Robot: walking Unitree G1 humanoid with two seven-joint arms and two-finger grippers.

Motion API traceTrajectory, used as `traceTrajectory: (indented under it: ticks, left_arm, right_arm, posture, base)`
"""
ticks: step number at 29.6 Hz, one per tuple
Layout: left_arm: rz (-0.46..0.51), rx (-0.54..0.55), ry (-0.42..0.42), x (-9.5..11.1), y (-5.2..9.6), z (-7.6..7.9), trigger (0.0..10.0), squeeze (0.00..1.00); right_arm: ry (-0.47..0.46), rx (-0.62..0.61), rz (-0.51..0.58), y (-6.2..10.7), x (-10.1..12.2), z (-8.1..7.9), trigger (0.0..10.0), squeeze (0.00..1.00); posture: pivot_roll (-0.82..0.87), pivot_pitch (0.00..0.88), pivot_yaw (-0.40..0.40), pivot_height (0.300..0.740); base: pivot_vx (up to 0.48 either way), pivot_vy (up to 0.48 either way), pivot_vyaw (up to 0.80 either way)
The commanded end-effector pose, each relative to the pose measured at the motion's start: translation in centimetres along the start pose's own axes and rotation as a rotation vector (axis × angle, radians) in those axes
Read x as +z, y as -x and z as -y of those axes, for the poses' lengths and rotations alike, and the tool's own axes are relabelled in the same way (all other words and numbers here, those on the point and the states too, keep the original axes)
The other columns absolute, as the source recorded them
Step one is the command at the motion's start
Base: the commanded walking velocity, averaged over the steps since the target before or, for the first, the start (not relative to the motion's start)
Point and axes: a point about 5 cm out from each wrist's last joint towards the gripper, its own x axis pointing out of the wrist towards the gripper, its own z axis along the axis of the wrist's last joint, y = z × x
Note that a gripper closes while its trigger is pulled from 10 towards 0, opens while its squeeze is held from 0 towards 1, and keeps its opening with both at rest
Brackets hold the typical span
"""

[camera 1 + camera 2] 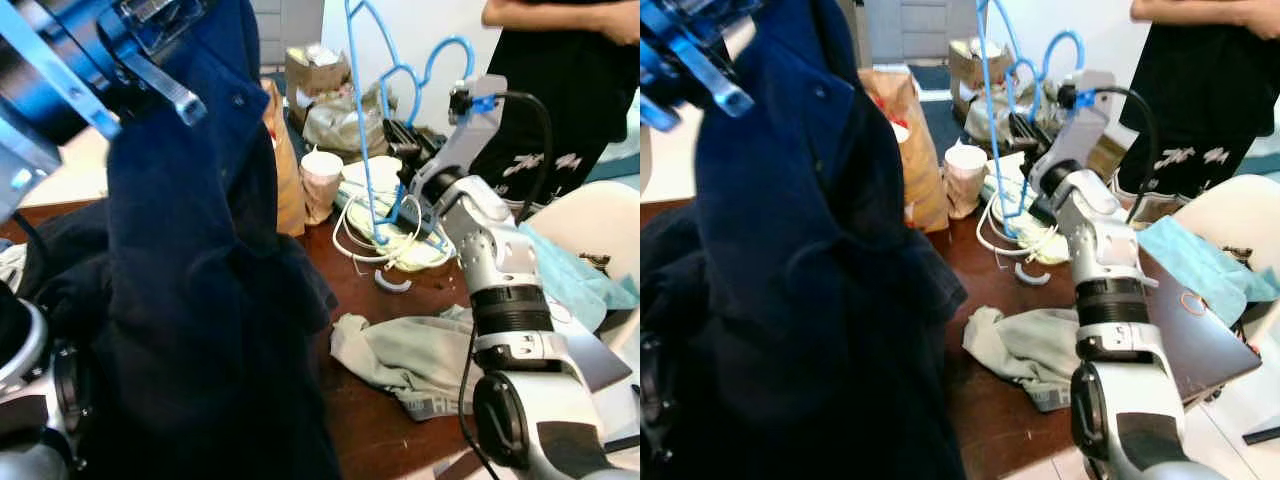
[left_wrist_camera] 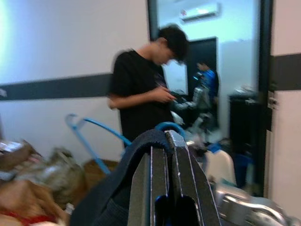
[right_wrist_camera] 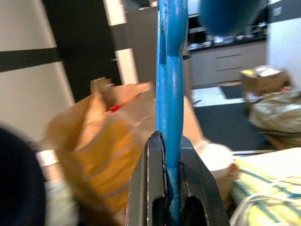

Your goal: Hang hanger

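A blue wire hanger (image 1: 365, 150) stands upright over the far side of the table, its hook (image 1: 447, 48) curling to the right. My right gripper (image 1: 402, 136) is shut on it; in the right wrist view the black fingers (image 3: 150, 183) clamp the blue bar (image 3: 169, 84). A dark navy garment (image 1: 200, 300) hangs in front of me at the left, held up from its top. My left gripper (image 2: 169, 148) is shut on that navy fabric (image 2: 113, 193), and a blue curve (image 2: 169, 126) peeks over the fingertips.
On the brown table (image 1: 365, 420) lie a grey cloth (image 1: 400, 355), white cables (image 1: 385, 240), a paper cup (image 1: 320, 180) and a brown paper bag (image 1: 288, 170). A teal cloth (image 1: 570, 275) sits at the right. A person in black (image 1: 560, 90) stands behind.
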Motion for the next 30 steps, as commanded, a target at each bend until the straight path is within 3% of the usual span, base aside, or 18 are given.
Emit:
traceTrajectory:
  ticks: [1,5,11,19,24,27,30]
  left_arm:
    - [-0.010,-0.048,0.004,-0.1,0.0,0.8,10.0,0.00]
    - [0.006,-0.077,0.038,-0.4,0.2,1.1,10.0,0.00]
    - [0.019,-0.065,0.060,-1.1,0.3,1.0,10.0,0.00]
    - [0.017,0.029,0.116,-2.9,0.1,-0.1,10.0,0.00]
    - [-0.063,0.240,0.076,-5.3,-0.3,-2.1,10.0,0.00]
    - [-0.075,0.217,0.073,-5.7,-0.3,-1.8,10.0,0.00]
    - [-0.099,0.127,0.036,-5.9,-1.0,-0.5,10.0,0.00]
  right_arm:
    - [-0.021,0.053,0.034,0.0,0.7,-0.6,10.0,0.00]
    - [-0.091,0.103,0.069,0.1,1.3,-0.9,10.0,0.00]
    - [-0.087,0.171,0.069,0.5,1.3,-1.5,10.0,0.00]
    - [-0.095,0.220,0.063,0.9,1.0,-2.2,10.0,0.00]
    - [-0.099,0.163,0.030,1.1,0.8,-1.3,10.0,0.00]
    - [-0.105,0.149,0.021,1.2,0.6,-1.2,10.0,0.00]
    - [-0.111,0.113,0.006,1.4,0.3,-0.8,10.0,0.00]
  posture:
    - [0.11,0.000,-0.046,0.740]
    - [0.10,0.000,-0.039,0.740]
    - [0.09,0.000,-0.033,0.740]
    - [0.08,0.000,-0.028,0.740]
    - [0.08,0.000,-0.024,0.740]
    - [0.07,0.000,-0.025,0.740]
    - [0.08,0.000,-0.026,0.740]
  base:
    - [-0.480,0.000,0.00]
    - [-0.480,0.000,0.00]
    - [-0.480,0.000,0.00]
    - [-0.369,0.000,0.00]
    - [-0.057,0.000,-0.32]
    - [0.000,0.000,-0.77]
    - [0.000,0.000,-0.77]
